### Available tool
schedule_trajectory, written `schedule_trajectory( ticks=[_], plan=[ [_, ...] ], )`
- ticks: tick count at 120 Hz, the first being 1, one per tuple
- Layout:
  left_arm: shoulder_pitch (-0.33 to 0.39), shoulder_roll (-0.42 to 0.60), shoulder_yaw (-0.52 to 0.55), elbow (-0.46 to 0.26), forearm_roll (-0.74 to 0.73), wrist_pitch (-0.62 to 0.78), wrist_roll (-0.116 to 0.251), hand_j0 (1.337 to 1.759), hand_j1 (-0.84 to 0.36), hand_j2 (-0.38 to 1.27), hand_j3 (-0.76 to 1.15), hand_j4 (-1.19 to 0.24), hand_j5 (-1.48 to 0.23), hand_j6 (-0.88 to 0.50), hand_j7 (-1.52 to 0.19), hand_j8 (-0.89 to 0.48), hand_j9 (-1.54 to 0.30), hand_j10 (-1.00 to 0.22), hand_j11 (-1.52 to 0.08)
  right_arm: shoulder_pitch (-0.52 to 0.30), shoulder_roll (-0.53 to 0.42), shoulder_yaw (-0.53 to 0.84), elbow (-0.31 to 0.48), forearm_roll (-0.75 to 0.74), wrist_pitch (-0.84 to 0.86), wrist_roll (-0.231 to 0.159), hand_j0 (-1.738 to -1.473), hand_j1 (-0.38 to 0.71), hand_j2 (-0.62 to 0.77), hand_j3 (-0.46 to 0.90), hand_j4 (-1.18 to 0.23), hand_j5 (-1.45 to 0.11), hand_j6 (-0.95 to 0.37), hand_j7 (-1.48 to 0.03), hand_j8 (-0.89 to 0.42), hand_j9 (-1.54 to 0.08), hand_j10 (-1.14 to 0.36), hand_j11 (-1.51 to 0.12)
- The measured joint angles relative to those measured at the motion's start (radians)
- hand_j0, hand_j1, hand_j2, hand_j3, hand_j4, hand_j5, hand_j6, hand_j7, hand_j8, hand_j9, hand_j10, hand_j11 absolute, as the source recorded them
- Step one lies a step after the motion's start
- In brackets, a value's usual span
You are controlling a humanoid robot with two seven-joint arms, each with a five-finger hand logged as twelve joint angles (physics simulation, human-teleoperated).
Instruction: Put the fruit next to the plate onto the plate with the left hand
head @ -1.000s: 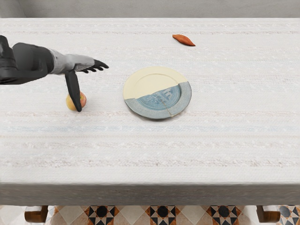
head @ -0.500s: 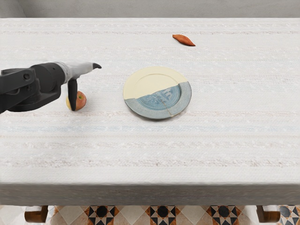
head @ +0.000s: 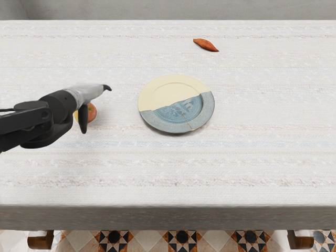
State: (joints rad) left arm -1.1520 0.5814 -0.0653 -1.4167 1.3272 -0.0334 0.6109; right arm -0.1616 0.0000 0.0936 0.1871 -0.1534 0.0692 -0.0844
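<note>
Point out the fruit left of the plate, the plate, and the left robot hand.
fruit [head: 92, 112], head view, its exposed right side.
plate [head: 168, 90], head view, cream upper part.
left robot hand [head: 86, 94], head view, middle of the hand.

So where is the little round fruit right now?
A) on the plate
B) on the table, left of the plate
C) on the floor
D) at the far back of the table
B: the fruit sits on the table to the left of the plate, partly behind the left hand, and the plate has nothing on it.
</note>
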Motion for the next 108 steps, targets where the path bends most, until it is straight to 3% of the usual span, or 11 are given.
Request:
schedule_trajectory(
  ticks=[46,84,108],
  plan=[
    [0.012,0.009,0.015,0.012,0.002,0.016,0.0,1.658,0.05,0.05,0.0,-0.25,-0.33,-0.26,-0.33,-0.26,-0.32,-0.25,-0.32,0.0,0.0,0.0,0.0,0.0,0.0,0.0,-1.658,-0.32,0.0,0.0,-0.02,-0.03,-0.02,-0.03,-0.02,-0.03,-0.02,-0.03],
    [0.009,-0.052,0.016,0.153,0.002,0.017,0.0,1.658,0.02,0.06,0.0,-0.28,-0.36,-0.28,-0.36,-0.28,-0.36,-0.28,-0.36,0.0,0.0,0.0,0.0,0.0,0.0,0.0,-1.658,-0.32,0.0,0.0,-0.02,-0.03,-0.02,-0.03,-0.02,-0.03,-0.02,-0.03],
    [0.028,-0.059,0.017,0.182,0.002,0.016,0.0,1.658,-0.02,0.06,0.0,-0.31,-0.4,-0.31,-0.4,-0.31,-0.4,-0.31,-0.4,0.0,0.0,0.0,0.0,0.0,0.0,0.0,-1.658,-0.32,0.0,0.0,-0.02,-0.03,-0.02,-0.03,-0.02,-0.03,-0.02,-0.03]
  ],
)
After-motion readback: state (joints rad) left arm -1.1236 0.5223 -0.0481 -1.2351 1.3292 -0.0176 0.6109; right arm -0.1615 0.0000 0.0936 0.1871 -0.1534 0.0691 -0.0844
